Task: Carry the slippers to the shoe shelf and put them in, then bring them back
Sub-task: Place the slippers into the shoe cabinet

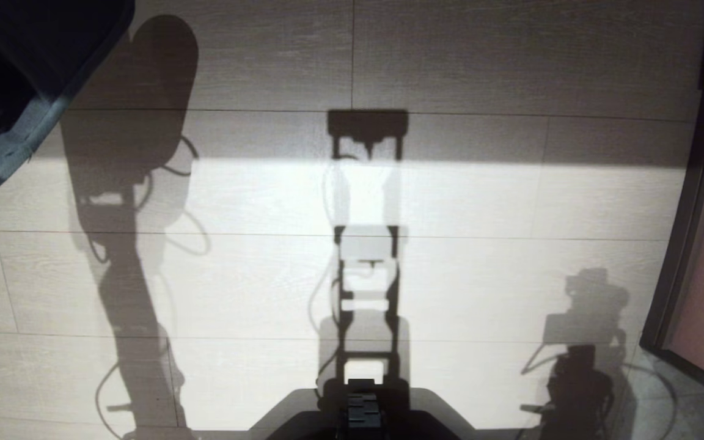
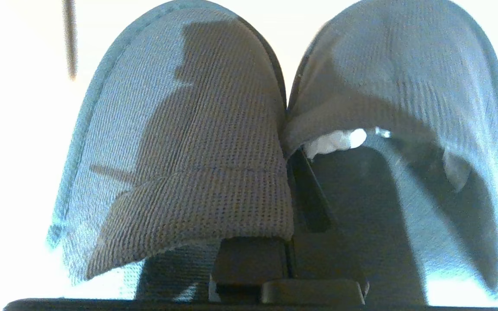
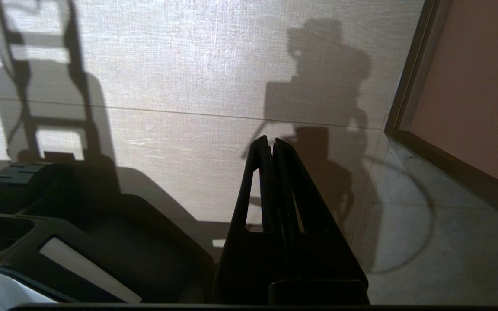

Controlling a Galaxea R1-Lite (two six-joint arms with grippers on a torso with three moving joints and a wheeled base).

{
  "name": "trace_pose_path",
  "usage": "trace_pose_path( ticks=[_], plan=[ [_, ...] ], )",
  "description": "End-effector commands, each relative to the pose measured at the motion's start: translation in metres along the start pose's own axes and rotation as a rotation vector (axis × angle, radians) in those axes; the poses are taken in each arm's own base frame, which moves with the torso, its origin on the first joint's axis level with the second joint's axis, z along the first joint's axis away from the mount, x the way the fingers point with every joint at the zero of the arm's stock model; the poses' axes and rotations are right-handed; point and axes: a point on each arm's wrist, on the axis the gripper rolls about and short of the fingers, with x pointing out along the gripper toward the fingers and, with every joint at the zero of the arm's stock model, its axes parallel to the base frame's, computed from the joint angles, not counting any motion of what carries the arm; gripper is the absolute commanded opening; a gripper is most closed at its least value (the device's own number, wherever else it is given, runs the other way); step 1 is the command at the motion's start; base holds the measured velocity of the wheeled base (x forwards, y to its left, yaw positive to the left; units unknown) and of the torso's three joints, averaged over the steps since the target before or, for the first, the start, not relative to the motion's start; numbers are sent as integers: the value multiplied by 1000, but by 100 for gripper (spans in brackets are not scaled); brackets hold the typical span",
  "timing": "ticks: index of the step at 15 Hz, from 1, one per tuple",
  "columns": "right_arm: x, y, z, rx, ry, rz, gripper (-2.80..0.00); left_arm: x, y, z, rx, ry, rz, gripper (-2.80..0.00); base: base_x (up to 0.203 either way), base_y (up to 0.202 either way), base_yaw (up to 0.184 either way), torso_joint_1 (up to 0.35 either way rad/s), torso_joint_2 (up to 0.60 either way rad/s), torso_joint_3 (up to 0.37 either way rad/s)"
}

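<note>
We've got both slippers (image 2: pixel 180 155) pinched together in the left gripper (image 2: pixel 290 242): fingers clamped tight on the inner edges where the 2 meet, right at the throat of the pair. In the left wrist view the rounded toes point straight away from the fingers, so the pair's long axis runs in line w/ the gripper, toes leading. In the head view the pair shows only as a dark mass w/ a grey sole edge at the upper left corner (image 1: pixel 16 91), held up off the wood-grain floor (image 1: pixel 511 201).

Right gripper (image 3: pixel 270 149) is pressed closed on nothing, held above the floor beside the base, higher than the left, near a dark-framed panel (image 3: pixel 469 86) at the robot's right.

No shoe shelf in any view, so we can't say which way it lies. Our read: we're mid-carry. Since toes lead, the pair would likely go into the cubby toe-first. The left arm has to do it; the right is idle. Grip is at 1 edge only, so sag or slip seems possible.
</note>
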Motion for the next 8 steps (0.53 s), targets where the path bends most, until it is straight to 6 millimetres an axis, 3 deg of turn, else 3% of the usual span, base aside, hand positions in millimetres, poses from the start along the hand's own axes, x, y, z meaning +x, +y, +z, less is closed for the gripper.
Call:
trace_pose_path(
  ticks=[1, 8],
  plan=[
    [0, 0, 0, 0, -2, 1, -280, -49, 10, -4, 40, -28, 18, -280, 0, 0, 0, 0, 0, 0],
    [0, 0, 0, 0, -2, 0, -280, -134, 19, -65, 74, 23, 27, -280, 0, 0, 0, 0, 0, 0]
  ],
)
